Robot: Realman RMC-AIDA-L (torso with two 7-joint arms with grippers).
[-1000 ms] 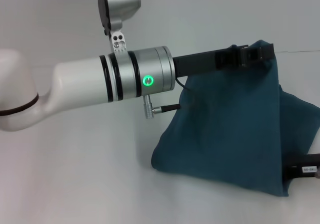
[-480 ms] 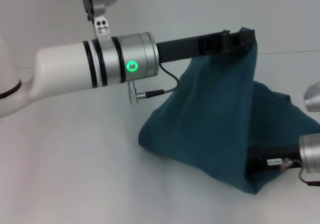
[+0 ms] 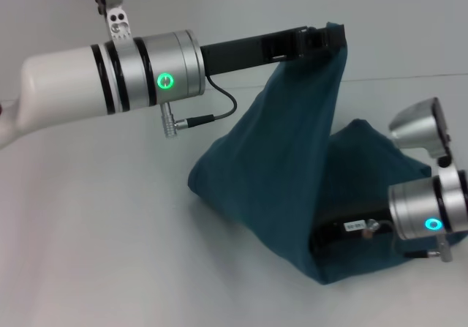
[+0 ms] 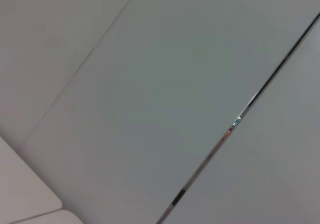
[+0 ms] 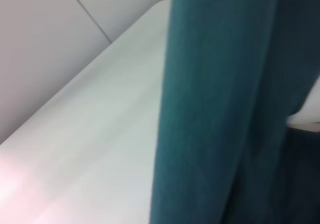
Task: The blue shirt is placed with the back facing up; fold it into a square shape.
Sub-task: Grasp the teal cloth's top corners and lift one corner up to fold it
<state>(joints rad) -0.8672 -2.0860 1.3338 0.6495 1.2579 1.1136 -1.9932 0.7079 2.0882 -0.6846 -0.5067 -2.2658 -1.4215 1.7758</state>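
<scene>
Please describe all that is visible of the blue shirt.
The blue shirt is dark teal, soft cotton-like cloth, plain, no print showing. The left end effector lifts one corner high; the right end effector holds a low edge near the white table. The cloth drapes like a tent, its lower folds resting on the table.

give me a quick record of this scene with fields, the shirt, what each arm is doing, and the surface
shirt: the blue shirt, lifted in a tent shape, lower edge resting on the table
left gripper: left gripper raised high, jaws shut on the shirt's top corner
right gripper: right gripper low near the table, buried in the shirt's near lower edge, apparently gripping it
surface: white table
fold state: not yet square
</scene>
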